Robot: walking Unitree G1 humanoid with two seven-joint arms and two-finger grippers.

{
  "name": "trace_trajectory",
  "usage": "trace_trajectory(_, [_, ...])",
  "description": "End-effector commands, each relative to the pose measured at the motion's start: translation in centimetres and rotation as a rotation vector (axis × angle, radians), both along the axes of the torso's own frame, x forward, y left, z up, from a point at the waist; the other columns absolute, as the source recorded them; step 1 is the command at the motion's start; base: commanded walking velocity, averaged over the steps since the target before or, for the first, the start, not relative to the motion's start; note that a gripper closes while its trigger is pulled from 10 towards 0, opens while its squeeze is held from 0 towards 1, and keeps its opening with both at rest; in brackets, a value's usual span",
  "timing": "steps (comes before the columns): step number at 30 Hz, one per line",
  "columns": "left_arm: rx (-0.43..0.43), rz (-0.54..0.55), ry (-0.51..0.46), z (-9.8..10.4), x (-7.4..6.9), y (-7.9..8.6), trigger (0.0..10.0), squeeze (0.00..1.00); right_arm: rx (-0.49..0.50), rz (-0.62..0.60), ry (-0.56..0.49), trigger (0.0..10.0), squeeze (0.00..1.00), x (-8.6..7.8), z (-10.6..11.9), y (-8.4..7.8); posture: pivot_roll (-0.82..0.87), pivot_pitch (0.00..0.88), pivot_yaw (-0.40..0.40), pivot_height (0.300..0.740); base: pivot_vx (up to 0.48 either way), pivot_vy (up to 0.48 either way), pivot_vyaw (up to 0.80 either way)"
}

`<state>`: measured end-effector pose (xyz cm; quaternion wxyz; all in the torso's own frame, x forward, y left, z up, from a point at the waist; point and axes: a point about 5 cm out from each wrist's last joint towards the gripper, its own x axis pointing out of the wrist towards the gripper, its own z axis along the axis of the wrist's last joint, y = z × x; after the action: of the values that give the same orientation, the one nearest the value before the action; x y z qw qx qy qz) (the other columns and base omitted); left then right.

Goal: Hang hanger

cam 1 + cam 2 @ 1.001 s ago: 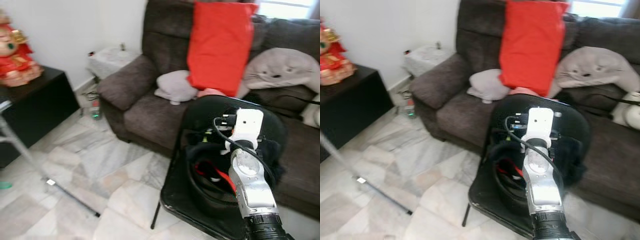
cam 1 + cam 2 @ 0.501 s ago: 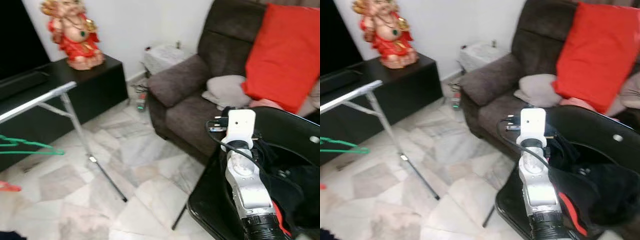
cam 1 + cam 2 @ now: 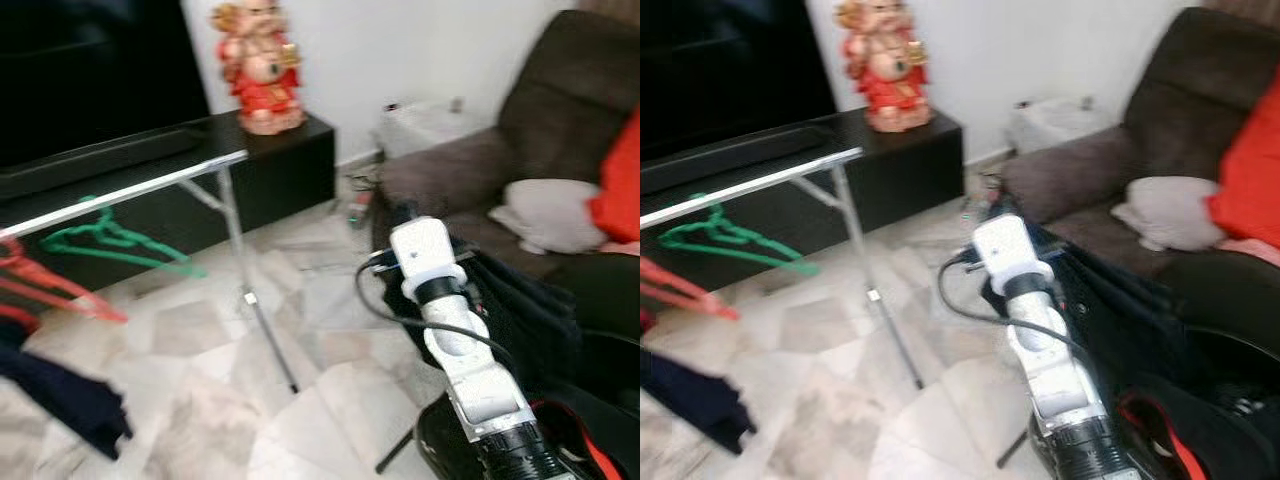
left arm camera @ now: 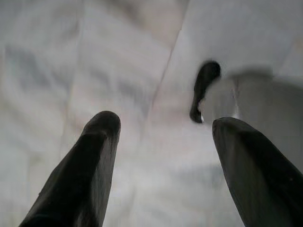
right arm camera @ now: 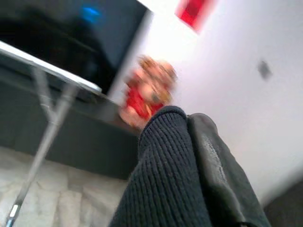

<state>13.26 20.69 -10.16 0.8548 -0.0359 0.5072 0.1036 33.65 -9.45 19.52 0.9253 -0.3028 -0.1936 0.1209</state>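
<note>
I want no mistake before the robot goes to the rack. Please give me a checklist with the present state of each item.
1. Right hand shut on dark knitted garment: ok.
2. Hanger inside that garment: cannot tell.
3. Rack rail in sight, to the robot's left: ok.
4. Bare rail beside the green hanger: ok.
5. Left hand open and holding nothing, above the marble floor: ok.
6. Sharp picture for aiming: not ok, the head views are blurred.

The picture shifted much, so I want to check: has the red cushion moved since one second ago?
No. The cushion still leans on the sofa, beside the grey pillow; the camera turned left.
</note>
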Motion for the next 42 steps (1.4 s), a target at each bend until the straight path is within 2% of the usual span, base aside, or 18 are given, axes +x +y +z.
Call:
trace_trajectory(1, [0.016,0.011,0.01,0.0,-0.1,0.5,10.0,0.0,-0.01,0.216,-0.121,10.0,0.0,-1.7,2.6,4.0,0.0,0.072,0.051,0.74,0.0,0.0,0.8])
trace_trajectory(3, [0.017,0.011,0.01,0.0,-0.1,0.5,10.0,0.0,0.0,0.238,-0.12,10.0,0.0,-1.9,2.7,4.3,0.0,0.072,0.051,0.74,0.0,0.0,0.8])
trace_trajectory(5, [0.018,0.011,0.01,0.0,-0.1,0.5,10.0,0.0,0.033,0.343,-0.092,10.0,0.0,-2.7,2.7,5.7,0.0,0.073,0.05,0.74,0.0,0.0,0.8])
trace_trajectory(6, [0.019,0.012,0.011,0.0,-0.1,0.5,10.0,0.0,0.053,0.445,-0.054,10.0,0.0,-3.6,2.4,6.9,0.0,0.075,0.049,0.74,0.0,0.0,0.67])
trace_trajectory(11, [0.021,0.012,0.01,0.0,-0.1,0.5,10.0,0.0,0.015,0.581,0.026,10.0,0.0,-4.9,0.9,7.9,0.0,0.077,0.048,0.74,0.0,0.0,0.38])
trace_trajectory(13, [0.021,0.012,0.01,0.0,-0.1,0.5,10.0,0.0,0.038,0.555,0.038,10.0,0.0,-4.7,0.8,7.4,0.0,0.077,0.048,0.74,0.0,0.0,0.0])
trace_trajectory(15, [0.021,0.012,0.01,0.0,-0.1,0.5,10.0,0.0,0.185,0.403,0.077,10.0,0.0,-3.0,1.0,5.1,0.0,0.077,0.047,0.74,0.0,0.0,0.0])
trace_trajectory(17, [0.021,0.011,0.01,0.0,-0.1,0.5,10.0,0.0,0.209,0.343,0.112,10.0,0.0,-2.3,0.5,4.2,-0.01,0.077,0.048,0.74,0.0,0.0,0.0])
trace_trajectory(18, [0.021,0.009,0.01,0.0,-0.1,0.5,10.0,0.0,0.278,0.267,0.147,10.0,0.0,-1.6,-0.2,2.8,-0.01,0.078,0.048,0.74,0.0,0.0,0.0])
trace_trajectory(19, [0.021,0.009,0.01,0.0,-0.1,0.5,10.0,0.0,0.296,0.25,0.153,10.0,0.0,-1.5,-0.4,2.4,-0.01,0.078,0.048,0.74,0.0,0.0,0.0])
trace_trajectory(21, [0.021,0.008,0.01,0.0,-0.1,0.5,10.0,0.0,0.338,0.158,0.229,10.0,0.0,-0.9,-1.7,1.1,0.0,0.078,0.048,0.74,0.0,0.0,0.0])
trace_trajectory(22, [0.021,0.007,0.01,0.0,-0.1,0.5,10.0,0.0,0.409,0.022,0.333,10.0,0.0,-0.2,-3.8,-0.8,0.0,0.077,0.048,0.74,0.0,0.0,0.0])
trace_trajectory(23, [0.021,0.008,0.009,0.0,-0.1,0.5,10.0,0.0,0.435,-0.017,0.36,10.0,0.0,-0.1,-4.3,-1.4,0.0,0.077,0.047,0.74,0.0,0.0,0.0])
trace_trajectory(25, [0.021,0.011,0.008,0.0,-0.1,0.5,10.0,0.0,0.57,-0.143,0.442,10.0,0.0,-0.1,-6.3,-3.4,0.0,0.077,0.049,0.74,0.0,0.0,0.0])
trace_trajectory(26, [0.021,0.011,0.008,0.0,-0.1,0.5,10.0,0.0,0.57,-0.143,0.442,10.0,0.0,-0.1,-6.3,-3.4,0.0,0.077,0.049,0.74,0.0,0.0,0.0])
trace_trajectory(27, [0.022,0.015,0.005,0.0,-0.1,0.5,10.0,0.0,0.611,-0.185,0.496,10.0,0.0,-0.3,-7.6,-4.2,0.0,0.079,0.051,0.74,0.0,0.0,0.0])
trace_trajectory(30, [0.023,0.019,0.002,0.1,-0.1,0.6,10.0,0.0,0.622,-0.172,0.539,10.0,0.0,-0.8,-8.8,-4.0,0.0,0.078,0.051,0.74,0.0,0.0,0.0])
trace_trajectory(42, [0.031,0.029,-0.005,0.1,-0.1,0.8,10.0,0.0,0.636,-0.172,0.516,10.0,0.0,-0.6,-8.3,-4.0,0.01,0.075,0.053,0.74,0.0,0.0,0.0])
